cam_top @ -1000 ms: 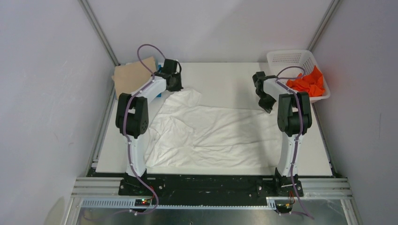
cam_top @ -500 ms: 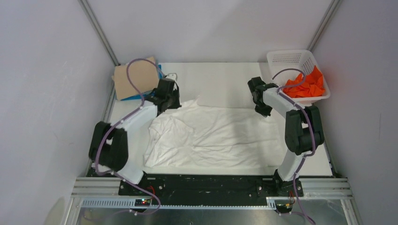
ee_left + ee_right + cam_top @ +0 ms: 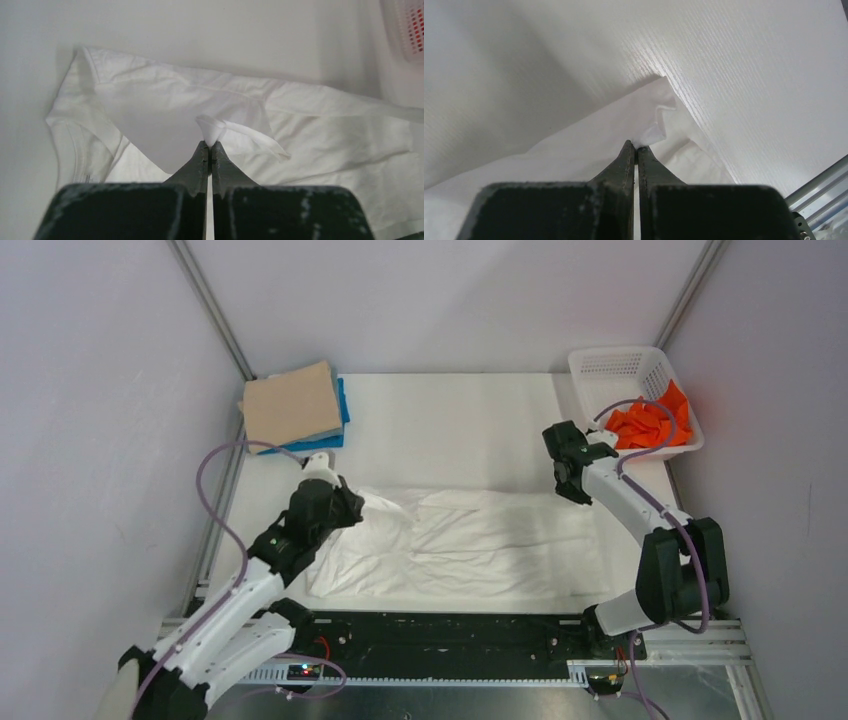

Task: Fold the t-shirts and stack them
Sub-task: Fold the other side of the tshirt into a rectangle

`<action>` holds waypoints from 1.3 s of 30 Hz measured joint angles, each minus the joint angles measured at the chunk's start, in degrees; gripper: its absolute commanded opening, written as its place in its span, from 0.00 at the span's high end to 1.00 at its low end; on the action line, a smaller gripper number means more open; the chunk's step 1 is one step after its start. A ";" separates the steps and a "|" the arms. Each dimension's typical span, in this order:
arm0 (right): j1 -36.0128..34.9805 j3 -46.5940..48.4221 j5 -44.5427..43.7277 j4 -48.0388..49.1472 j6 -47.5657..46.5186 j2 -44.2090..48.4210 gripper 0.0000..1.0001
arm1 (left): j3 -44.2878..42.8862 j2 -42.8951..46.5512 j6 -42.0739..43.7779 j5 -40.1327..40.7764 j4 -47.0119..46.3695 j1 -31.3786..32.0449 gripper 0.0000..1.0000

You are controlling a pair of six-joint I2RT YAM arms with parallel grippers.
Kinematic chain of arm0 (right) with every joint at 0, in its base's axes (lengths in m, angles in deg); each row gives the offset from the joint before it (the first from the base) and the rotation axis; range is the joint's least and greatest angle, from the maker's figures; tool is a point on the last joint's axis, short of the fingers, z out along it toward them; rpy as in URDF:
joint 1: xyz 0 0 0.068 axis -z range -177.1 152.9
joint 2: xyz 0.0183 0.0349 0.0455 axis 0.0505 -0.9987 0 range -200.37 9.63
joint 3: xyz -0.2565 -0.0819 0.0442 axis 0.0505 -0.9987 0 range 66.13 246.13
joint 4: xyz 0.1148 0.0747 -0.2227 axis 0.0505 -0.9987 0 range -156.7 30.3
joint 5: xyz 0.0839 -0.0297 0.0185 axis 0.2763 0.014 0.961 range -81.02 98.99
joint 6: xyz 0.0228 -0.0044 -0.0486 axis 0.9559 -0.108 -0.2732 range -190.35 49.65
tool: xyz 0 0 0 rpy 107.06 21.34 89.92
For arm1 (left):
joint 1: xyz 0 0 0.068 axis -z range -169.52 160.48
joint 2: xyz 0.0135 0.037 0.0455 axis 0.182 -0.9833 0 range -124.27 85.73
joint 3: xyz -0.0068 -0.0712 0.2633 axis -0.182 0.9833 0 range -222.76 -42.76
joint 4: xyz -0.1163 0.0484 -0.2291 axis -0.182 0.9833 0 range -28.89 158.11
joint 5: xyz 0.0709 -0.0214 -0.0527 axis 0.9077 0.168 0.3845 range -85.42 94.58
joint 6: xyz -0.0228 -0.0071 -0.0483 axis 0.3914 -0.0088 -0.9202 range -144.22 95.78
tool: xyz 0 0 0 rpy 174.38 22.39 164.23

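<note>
Your white t-shirt [image 3: 470, 545] is lying across the near half of the table [image 3: 450, 425], long side running left to right, in between the two arms. It's pretty wrinkly all over, and the far-left corner is bunched up.

Your left gripper [image 3: 210, 146] is at that bunched corner with its fingers squeezed together on a little curl of the white cloth. The left wrist cam shows the fabric poking up right out of the tips, with a hem and more of the shirt spread out below. Your right gripper [image 3: 634, 147] is at the far-right corner, fingers pinched tight on a small tuft of the edge. So you've got the far edge held at both ends. Can't tell how far either corner is off the table.

As for the rest, the beige-tan t-shirt [image 3: 290, 405] is folded and sitting on top of the blue t-shirt [image 3: 343, 400] in the far-left corner, well apart from the white one. You only see a strip of blue peeking out along the right and near sides. The orange t-shirt [image 3: 648, 425] is a crumpled heap inside the white basket [image 3: 620, 362] at the far-right corner, near your right arm.
</note>
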 measured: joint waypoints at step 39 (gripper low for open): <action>-0.42 -11.06 -6.14 -6.71 4.17 11.54 0.05 | 2.38 33.83 -27.58 -2.69 41.13 7.17 0.00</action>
